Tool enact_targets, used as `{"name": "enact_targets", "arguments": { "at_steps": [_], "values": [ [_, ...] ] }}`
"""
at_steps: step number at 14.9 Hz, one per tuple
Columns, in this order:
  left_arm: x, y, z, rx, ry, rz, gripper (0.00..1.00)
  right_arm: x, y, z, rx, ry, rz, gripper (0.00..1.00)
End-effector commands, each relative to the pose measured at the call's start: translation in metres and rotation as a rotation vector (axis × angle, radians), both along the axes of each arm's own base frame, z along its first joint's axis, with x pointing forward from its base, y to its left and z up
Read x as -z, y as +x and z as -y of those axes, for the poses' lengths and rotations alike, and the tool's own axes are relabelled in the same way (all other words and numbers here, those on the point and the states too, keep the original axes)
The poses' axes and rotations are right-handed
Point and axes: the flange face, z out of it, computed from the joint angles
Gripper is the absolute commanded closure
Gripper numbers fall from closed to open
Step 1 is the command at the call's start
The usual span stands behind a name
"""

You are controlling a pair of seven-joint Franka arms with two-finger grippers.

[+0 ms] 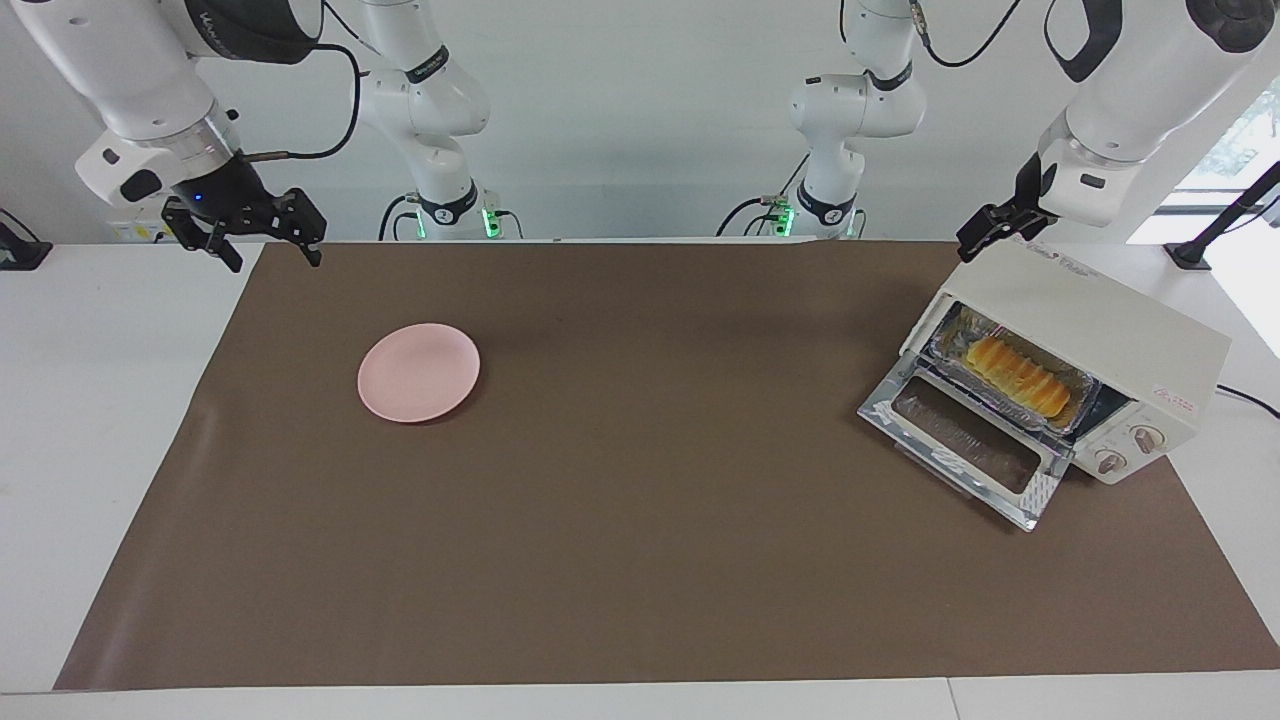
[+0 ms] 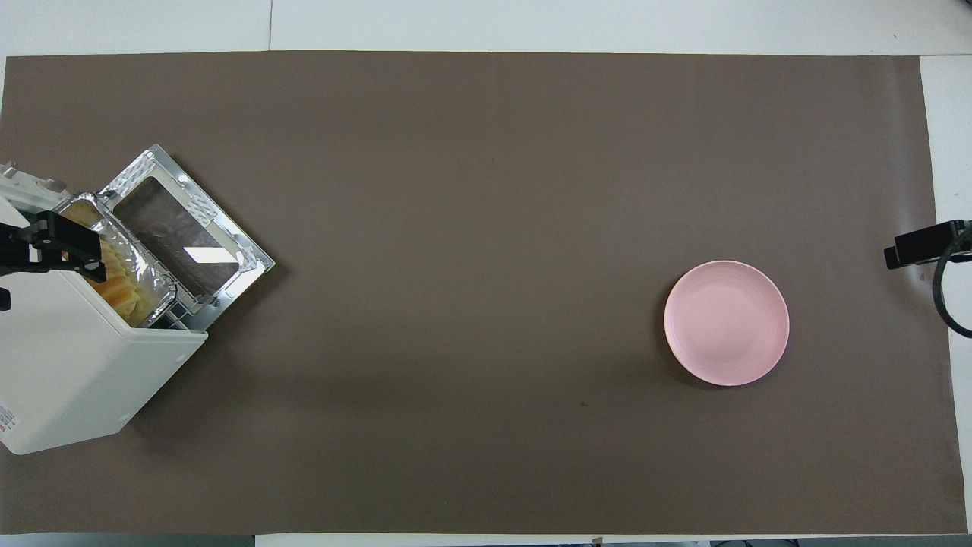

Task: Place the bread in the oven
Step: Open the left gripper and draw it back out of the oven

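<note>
The golden ridged bread (image 1: pixel 1015 375) lies in a crinkled foil tray (image 1: pixel 1078 408) on the rack inside the cream-white oven (image 1: pixel 1100 330) at the left arm's end of the table. The oven's glass door (image 1: pixel 965 448) hangs open and flat. My left gripper (image 1: pixel 992 236) is open and empty, up in the air over the oven's top corner. In the overhead view one of its fingers (image 2: pixel 67 245) covers part of the bread (image 2: pixel 121 290). My right gripper (image 1: pixel 268 240) waits open and empty over the mat's edge at the right arm's end.
A round pink plate (image 1: pixel 418 372) with nothing on it sits on the brown mat (image 1: pixel 640 520) toward the right arm's end. The open door juts out onto the mat in front of the oven.
</note>
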Motion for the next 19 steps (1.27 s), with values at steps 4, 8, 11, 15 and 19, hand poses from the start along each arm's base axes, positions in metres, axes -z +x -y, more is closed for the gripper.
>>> {"name": "enact_targets", "arguments": {
  "at_steps": [4, 8, 11, 15, 19],
  "values": [
    [-0.01, -0.005, -0.006, 0.173, -0.1, 0.011, 0.0, 0.0, -0.004, 0.001, -0.013, 0.008, 0.005, 0.0],
    [-0.009, 0.001, 0.014, 0.209, -0.089, 0.058, 0.0, 0.0, -0.004, 0.001, -0.016, 0.009, 0.005, 0.0],
    [0.001, -0.003, 0.016, 0.224, -0.084, 0.043, 0.0, 0.0, -0.004, 0.001, -0.013, 0.008, 0.005, 0.0],
    [-0.002, -0.002, 0.014, 0.275, -0.056, 0.057, 0.0, 0.0, -0.004, 0.001, -0.014, 0.008, 0.005, 0.0],
    [0.0, 0.002, 0.016, 0.299, -0.06, 0.078, 0.0, 0.0, -0.004, 0.001, -0.013, 0.008, 0.005, 0.0]
  ]
}}
